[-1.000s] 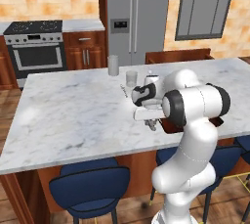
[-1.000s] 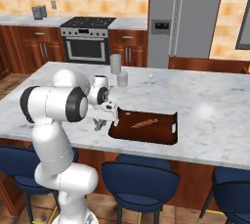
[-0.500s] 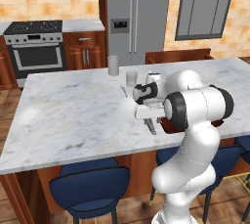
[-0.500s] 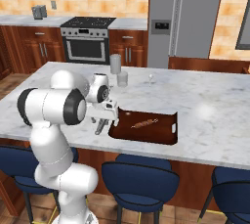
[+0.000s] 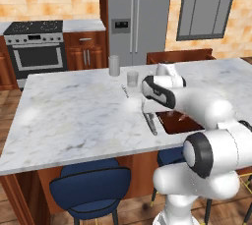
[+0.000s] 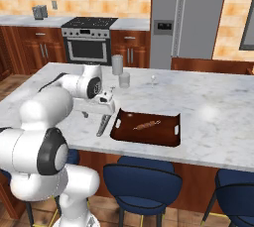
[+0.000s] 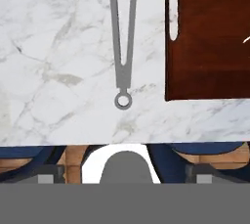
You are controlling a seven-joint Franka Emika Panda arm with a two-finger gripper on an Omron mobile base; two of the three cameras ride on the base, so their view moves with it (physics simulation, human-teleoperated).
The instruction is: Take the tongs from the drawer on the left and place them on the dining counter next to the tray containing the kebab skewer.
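The grey metal tongs point(image 5: 150, 122) point(image 6: 104, 124) lie flat on the marble dining counter point(image 5: 74, 116), just left of the dark brown tray point(image 5: 171, 125) point(image 6: 149, 140) near the front edge. The kebab skewer point(image 6: 147, 126) rests inside the tray. My gripper point(image 5: 144, 106) point(image 6: 99, 113) hovers over the tongs, open, with nothing between its fingers. In the hand view the tongs point(image 7: 123, 47) run straight ahead, their ring end nearest me, beside the tray point(image 7: 210, 37). My fingertips point(image 7: 49, 174) stand wide apart.
Two glass cups point(image 5: 114, 65) point(image 5: 132, 78) and a tiny silvery utensil point(image 5: 124, 90) stand further back on the counter. Blue stools point(image 5: 96, 189) point(image 6: 144, 181) line the near side. A stove point(image 5: 38, 52) and a fridge point(image 5: 135, 17) stand behind.
The jaws have spread from partly shut to wide open, letting go of the tongs, which now lie free on the counter beside the tray.
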